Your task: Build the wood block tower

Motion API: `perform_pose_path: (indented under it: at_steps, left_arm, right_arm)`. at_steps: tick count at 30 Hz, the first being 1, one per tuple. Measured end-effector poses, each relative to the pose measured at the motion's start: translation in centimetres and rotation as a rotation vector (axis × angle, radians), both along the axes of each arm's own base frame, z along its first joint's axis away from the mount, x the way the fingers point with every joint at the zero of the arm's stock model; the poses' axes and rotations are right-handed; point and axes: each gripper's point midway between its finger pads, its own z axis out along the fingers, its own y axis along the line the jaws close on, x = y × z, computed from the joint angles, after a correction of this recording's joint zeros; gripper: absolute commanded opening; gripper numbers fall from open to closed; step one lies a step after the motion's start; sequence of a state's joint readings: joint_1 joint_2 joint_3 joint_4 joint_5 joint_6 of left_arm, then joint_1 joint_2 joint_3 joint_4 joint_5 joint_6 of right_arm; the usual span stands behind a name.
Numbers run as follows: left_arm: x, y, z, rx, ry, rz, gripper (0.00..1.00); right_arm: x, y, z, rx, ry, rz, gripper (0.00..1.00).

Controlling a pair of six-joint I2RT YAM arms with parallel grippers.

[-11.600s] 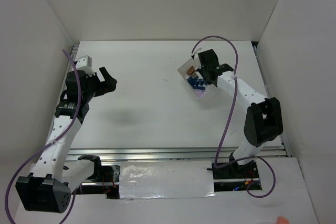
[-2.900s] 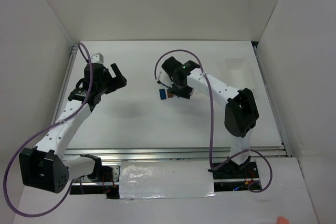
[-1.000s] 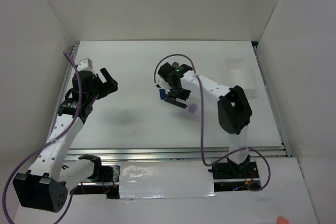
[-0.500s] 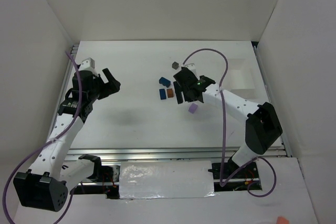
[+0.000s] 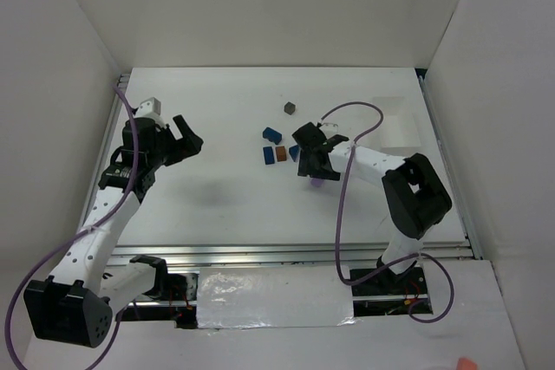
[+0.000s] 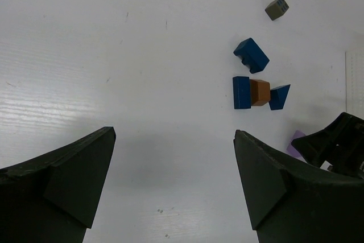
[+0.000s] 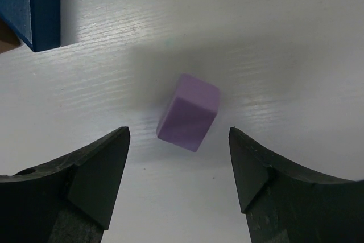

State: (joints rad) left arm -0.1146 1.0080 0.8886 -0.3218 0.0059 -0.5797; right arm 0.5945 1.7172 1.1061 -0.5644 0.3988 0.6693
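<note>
1. The right tool point(image 5: 310, 162) sits low over the lavender block point(image 7: 189, 112). Its jaws are fairly wide, with one of the fingers point(image 7: 85, 180) on each side, and neither touches the block. The left tool point(image 6: 174, 138) is wide and empty, well off to the left.
2. No tower stands yet. The wood blocks lie loose on the surface point(image 5: 217, 188). The grey block point(image 6: 277, 8) is farthest, with a lone blue block point(image 6: 251, 55) nearer. The brown block point(image 6: 260, 92) has a blue one close to it on each side, and the lavender block lies near that row.
3. The lavender block sits skewed between the jaws, with an edge rather than a flat face turned toward each finger. A squeeze would probably catch those edges first, so the block could spin, slide or pop out sideways.
4. If the grip does hold on the edges, the block would likely be carried crooked and land askew. A crooked base could leave later blocks little flat footing.
5. The near blue block point(image 7: 37, 4) lies close to one finger. A small sideways drift could nudge it and shove the row apart.
6. The block is much smaller than the fingers, so a pinch taken too high may grip very little of it.
</note>
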Motion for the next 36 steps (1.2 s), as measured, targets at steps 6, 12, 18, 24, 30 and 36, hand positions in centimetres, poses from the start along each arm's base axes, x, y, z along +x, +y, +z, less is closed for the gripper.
perform_pose_path:
  at_steps: [6,12,18,24,30,36]
  left_arm:
    - [-0.2,-0.2,-0.5,-0.004,0.011,-0.011,0.99]
    - [0.0,-0.8,-0.3,-0.016,-0.002,-0.038,0.99]
    - [0.0,-1.2,-0.5,-0.022,-0.004,-0.056,0.99]
    - [0.0,-1.2,-0.5,-0.023,-0.005,-0.057,0.99]
    - [-0.1,-1.5,-0.5,-0.028,-0.005,-0.077,0.99]
    - [0.1,-3.1,-1.4,-0.019,0.028,-0.136,0.99]
  right_arm:
    - [0.1,0.5,-1.3,0.026,0.022,-0.025,0.7]
    - [0.5,0.6,-1.5,0.039,0.016,-0.04,0.61]
    - [0.4,0.3,-2.7,0.015,0.041,-0.044,0.53]
    - [0.5,0.1,-2.7,0.004,0.032,-0.042,0.52]
    - [0.6,-0.1,-2.6,-0.015,0.024,-0.037,0.61]
    - [0.8,0.4,-0.2,-0.017,-0.038,0.004,0.76]
